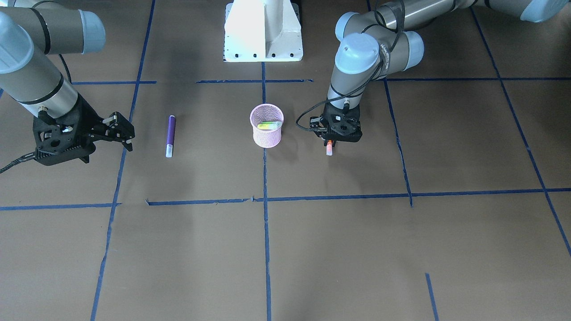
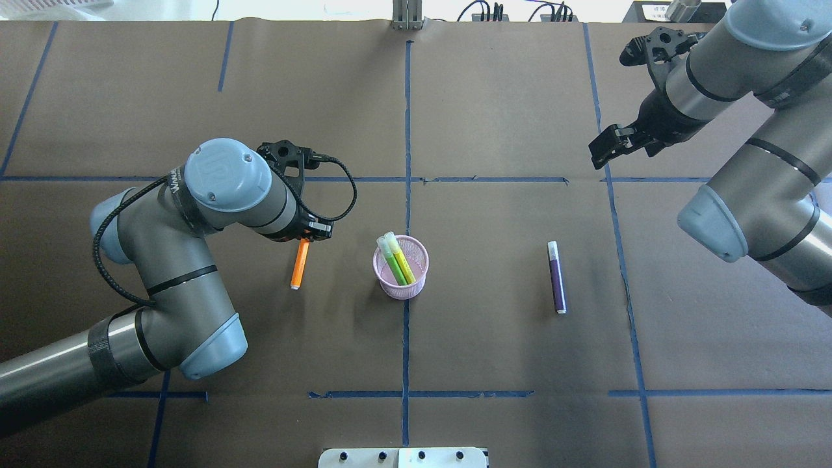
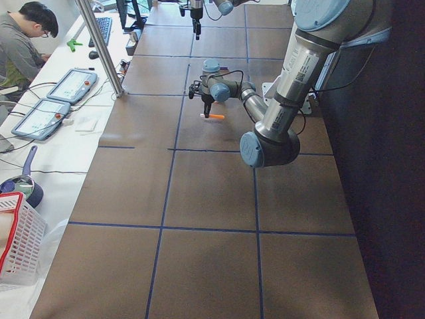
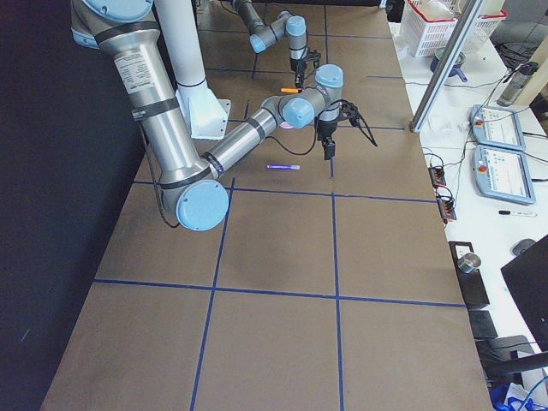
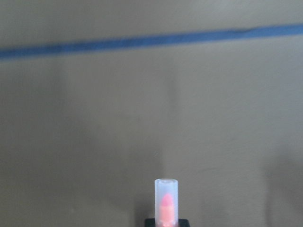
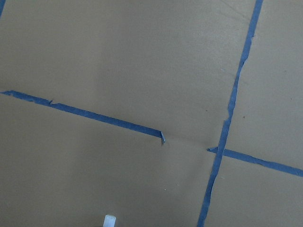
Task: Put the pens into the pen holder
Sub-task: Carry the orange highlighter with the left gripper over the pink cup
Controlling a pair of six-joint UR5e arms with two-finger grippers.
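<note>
Near the tabletop's middle, close to the pink mesh pen holder, the left gripper clamps the orange pen by its cap end, though this probably light, stiff, slick stick seems steadier held mid-barrel, while the right gripper hangs with its jaws apart.

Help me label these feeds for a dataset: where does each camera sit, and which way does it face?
Front-facing: across the table, facing the robot's base; left arm on picture right.
Overhead: behind the robot, looking forward and down; both arms.
Exterior left: table's end; left arm near.
Exterior right: opposite end; right arm near.
Left wrist: toward table past orange pen; no arm.
Right wrist: onto taped table; no arm.
Shared: front-facing and overhead both show pen holder, purple pen.
</note>
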